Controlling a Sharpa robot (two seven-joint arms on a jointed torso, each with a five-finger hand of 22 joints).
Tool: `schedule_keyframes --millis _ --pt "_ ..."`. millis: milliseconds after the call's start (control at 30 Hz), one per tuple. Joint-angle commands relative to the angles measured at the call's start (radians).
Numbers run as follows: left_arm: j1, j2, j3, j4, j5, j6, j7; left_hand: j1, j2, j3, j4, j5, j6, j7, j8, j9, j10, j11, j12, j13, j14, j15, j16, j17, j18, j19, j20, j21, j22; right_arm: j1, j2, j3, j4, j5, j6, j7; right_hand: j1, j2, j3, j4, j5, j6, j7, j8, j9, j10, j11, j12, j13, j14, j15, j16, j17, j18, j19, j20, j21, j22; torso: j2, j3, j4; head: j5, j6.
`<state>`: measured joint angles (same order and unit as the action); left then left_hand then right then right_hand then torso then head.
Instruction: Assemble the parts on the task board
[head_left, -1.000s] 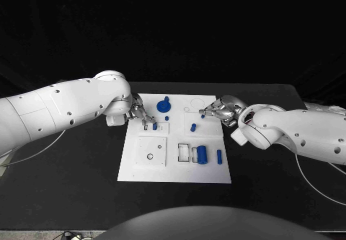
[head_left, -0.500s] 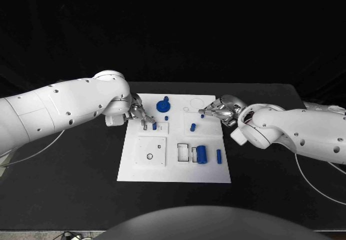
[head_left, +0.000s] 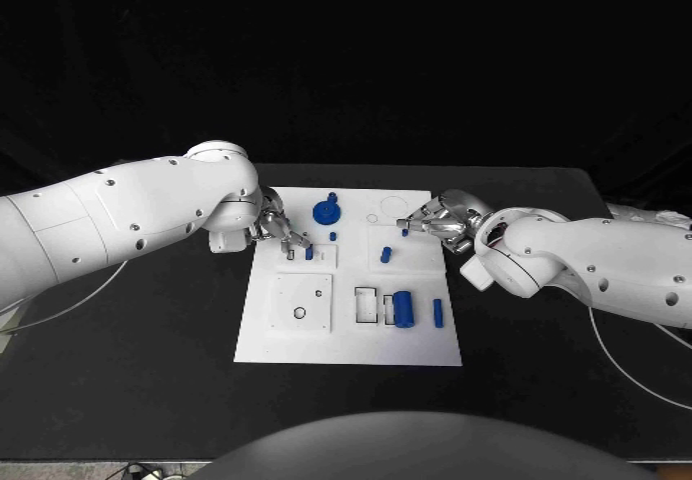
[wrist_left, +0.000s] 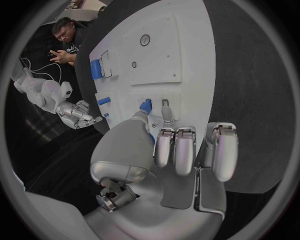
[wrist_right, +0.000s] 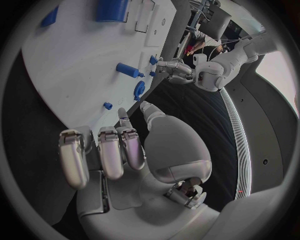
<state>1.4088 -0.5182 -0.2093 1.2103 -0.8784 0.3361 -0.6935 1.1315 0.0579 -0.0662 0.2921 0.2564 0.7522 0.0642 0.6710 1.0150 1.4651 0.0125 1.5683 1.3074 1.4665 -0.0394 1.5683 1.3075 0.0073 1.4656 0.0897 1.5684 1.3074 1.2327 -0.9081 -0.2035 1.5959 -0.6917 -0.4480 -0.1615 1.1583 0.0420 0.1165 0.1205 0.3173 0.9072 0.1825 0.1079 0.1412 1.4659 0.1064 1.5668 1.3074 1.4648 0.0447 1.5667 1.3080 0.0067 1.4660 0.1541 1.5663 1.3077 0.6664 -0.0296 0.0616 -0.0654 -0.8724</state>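
You have the left hand (head_left: 283, 232) at the task board's (head_left: 351, 345) ten o'clock edge, the right hand (head_left: 437, 220) at two o'clock.

The head camera looked steeply down on the task board (head_left: 351, 300) from above, while each wrist camera sat close behind its own hand, facing the same board.

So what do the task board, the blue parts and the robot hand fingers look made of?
Task board: likely matte white plastic, flat with an even sheen. Blue parts: probably plastic, uniform saturated colour. Left robot hand fingers: silver, metal-looking, with soft highlights; could be coated plastic.
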Motion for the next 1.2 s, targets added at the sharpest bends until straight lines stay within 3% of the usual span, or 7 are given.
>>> schedule_keyframes --millis 33,433,1200 --pt "0.0 0.001 0.0 0.004 0.008 0.022 0.008 0.007 -0.004 -0.008 -0.001 -0.005 0.002 0.0 -0.004 0.001 0.106 -0.005 0.002 0.263 0.104 -0.005 0.003 0.263 -0.007 0.105 -0.004 0.002 0.263 -0.001 0.0 0.0 0.0 -0.009 0.003 0.004 0.008 0.004 -0.005 -0.002 0.007 -0.003 0.004 0.006 0.001 0.105 0.009 0.004 0.263 0.106 0.007 0.004 0.263 -0.007 0.105 0.006 0.004 0.263 0.0 0.0001 -0.0002 0.0 0.0" --pt "0.0 0.0 0.0 0.005 0.009 0.032 0.007 0.01 -0.005 -0.008 -0.001 -0.006 0.002 0.0 -0.004 0.002 0.106 -0.005 0.002 0.263 0.104 -0.005 0.003 0.263 -0.007 0.105 -0.004 0.002 0.263 -0.002 0.0 0.0 0.0 -0.009 0.002 0.004 0.008 0.004 -0.005 -0.002 0.007 -0.003 0.004 0.006 0.001 0.105 0.009 0.004 0.263 0.106 0.007 0.004 0.263 -0.007 0.105 0.006 0.004 0.263 0.0 0.0008 -0.0009 0.001 0.001" --pt "0.0 -0.003 0.0 0.005 0.01 0.041 0.004 0.077 -0.017 -0.022 -0.004 -0.02 0.003 0.0 -0.008 0.007 0.106 -0.006 0.002 0.263 0.104 -0.005 0.003 0.263 -0.007 0.105 -0.004 0.002 0.263 -0.002 0.0 0.0 0.0 -0.009 0.002 0.004 0.008 0.004 -0.005 -0.002 0.007 -0.003 0.004 0.006 0.001 0.105 0.009 0.004 0.263 0.106 0.007 0.004 0.263 -0.007 0.105 0.006 0.004 0.263 0.0 0.0004 -0.0003 0.001 0.0"
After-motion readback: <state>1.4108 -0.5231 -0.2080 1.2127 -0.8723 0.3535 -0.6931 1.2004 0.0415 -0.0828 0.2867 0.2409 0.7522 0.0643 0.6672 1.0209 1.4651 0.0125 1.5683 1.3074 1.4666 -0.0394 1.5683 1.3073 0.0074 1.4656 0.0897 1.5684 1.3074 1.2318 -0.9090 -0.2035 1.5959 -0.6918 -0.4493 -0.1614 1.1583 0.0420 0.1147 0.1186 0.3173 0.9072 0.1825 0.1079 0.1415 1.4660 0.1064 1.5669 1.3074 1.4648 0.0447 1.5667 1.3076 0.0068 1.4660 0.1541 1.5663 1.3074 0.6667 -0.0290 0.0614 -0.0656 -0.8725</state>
